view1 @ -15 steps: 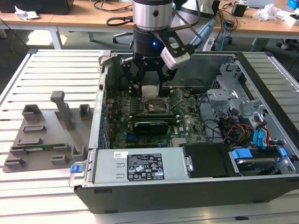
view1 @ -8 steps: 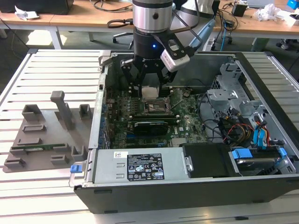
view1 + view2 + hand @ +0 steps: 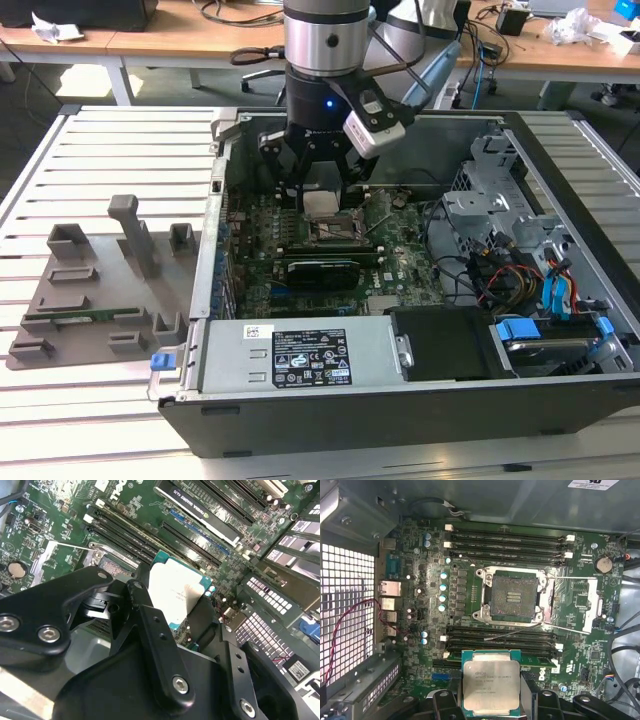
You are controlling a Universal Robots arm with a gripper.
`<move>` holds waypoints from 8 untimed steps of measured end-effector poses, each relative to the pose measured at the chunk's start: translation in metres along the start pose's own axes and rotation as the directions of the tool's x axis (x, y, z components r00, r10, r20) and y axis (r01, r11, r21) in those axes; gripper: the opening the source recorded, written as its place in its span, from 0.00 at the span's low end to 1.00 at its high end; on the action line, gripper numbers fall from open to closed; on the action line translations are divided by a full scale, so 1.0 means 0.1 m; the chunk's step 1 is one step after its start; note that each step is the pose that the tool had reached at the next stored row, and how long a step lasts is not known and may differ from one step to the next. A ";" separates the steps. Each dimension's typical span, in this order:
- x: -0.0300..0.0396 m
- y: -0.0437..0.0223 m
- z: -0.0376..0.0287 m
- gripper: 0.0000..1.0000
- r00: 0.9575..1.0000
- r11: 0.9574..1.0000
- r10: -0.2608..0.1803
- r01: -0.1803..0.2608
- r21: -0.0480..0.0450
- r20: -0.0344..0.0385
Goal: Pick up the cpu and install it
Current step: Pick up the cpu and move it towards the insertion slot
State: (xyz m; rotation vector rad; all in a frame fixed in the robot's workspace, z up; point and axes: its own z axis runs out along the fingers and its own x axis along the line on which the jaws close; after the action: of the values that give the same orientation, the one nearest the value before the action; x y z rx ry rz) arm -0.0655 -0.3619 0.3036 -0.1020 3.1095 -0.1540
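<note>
Black fingers (image 3: 150,625) of the gripper (image 3: 491,702) press in on opposite edges of the cpu (image 3: 491,682), holding it flat in the air above the motherboard (image 3: 600,645), apart from the socket (image 3: 512,596) at the board's middle. Pick-up looks done. Seating is not, since the socket lies bare and unfilled. Count: one cpu, one socket, one gripper, and two banks of memory slots (image 3: 505,535) flanking the socket.

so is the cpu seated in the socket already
No, in the first wrist view the socket is bare, and the cpu is apart from it, gripped by the end effector.
</note>
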 end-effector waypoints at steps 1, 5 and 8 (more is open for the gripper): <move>0.000 0.001 0.009 0.55 1.000 1.000 0.000 0.000 0.001 0.000; 0.000 0.005 0.047 0.55 1.000 1.000 0.000 0.000 0.004 0.000; -0.001 0.008 0.084 0.55 1.000 1.000 0.000 0.000 0.007 0.000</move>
State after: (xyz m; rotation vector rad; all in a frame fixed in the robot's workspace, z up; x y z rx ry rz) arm -0.0652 -0.3619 0.2952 -0.1020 3.1092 -0.1644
